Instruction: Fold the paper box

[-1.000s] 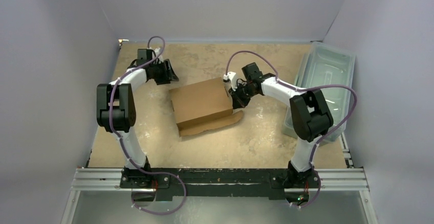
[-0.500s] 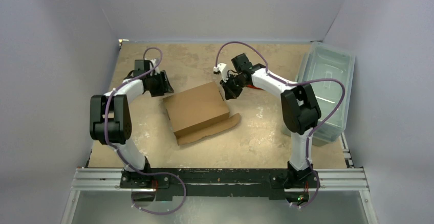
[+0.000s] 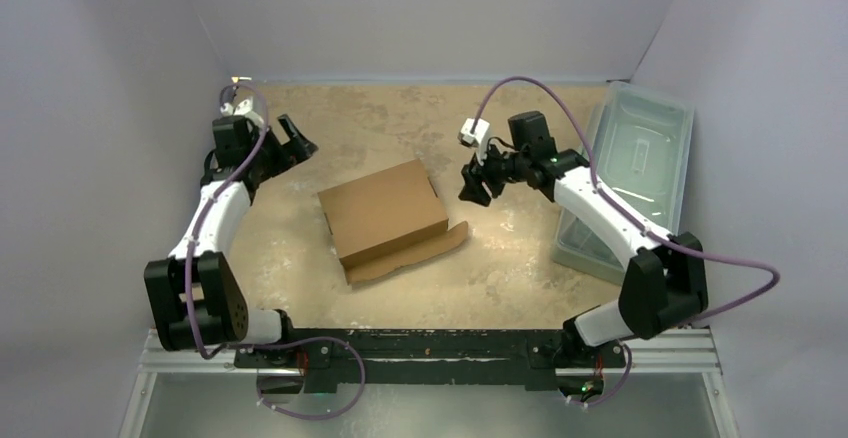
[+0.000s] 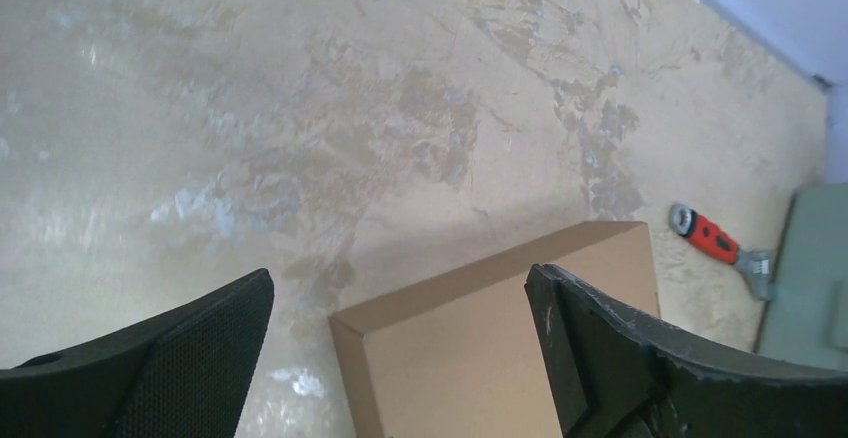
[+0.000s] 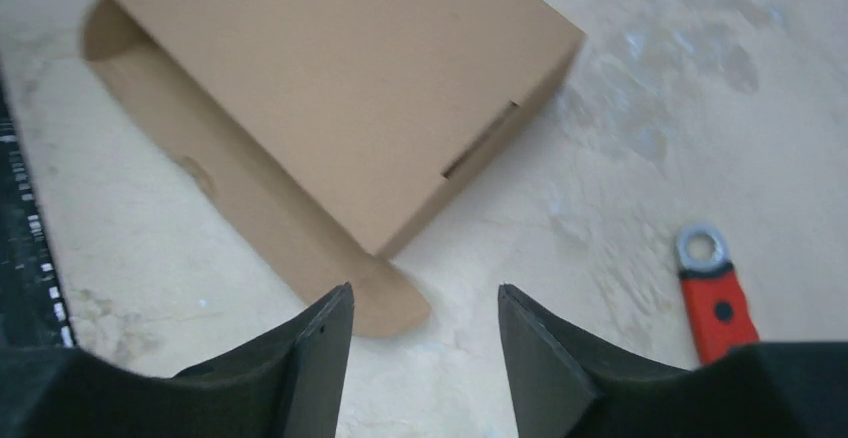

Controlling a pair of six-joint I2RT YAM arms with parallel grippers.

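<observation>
The paper box [image 3: 385,210] lies folded shut as a shallow brown carton in the middle of the table, with one long flap [image 3: 412,252] sticking out flat along its near side. My left gripper [image 3: 291,142] hovers off its far left corner, open wide and empty. In the left wrist view the paper box [image 4: 500,358] sits below the left gripper [image 4: 400,276]. My right gripper [image 3: 474,183] hangs just right of the box, open and holding nothing. The right wrist view shows the paper box [image 5: 330,88] and its flap [image 5: 300,238] ahead of the right gripper [image 5: 425,290].
A translucent grey-green bin [image 3: 640,158] stands along the right edge. A small red-handled wrench [image 5: 712,293] lies on the table right of the box, near the right gripper; the left wrist view shows the wrench [image 4: 715,243] beside the bin [image 4: 810,268].
Both grippers have let go and drawn back from the box, the left toward the far left corner, the right to the right. Both opened. The box slid slightly left.
</observation>
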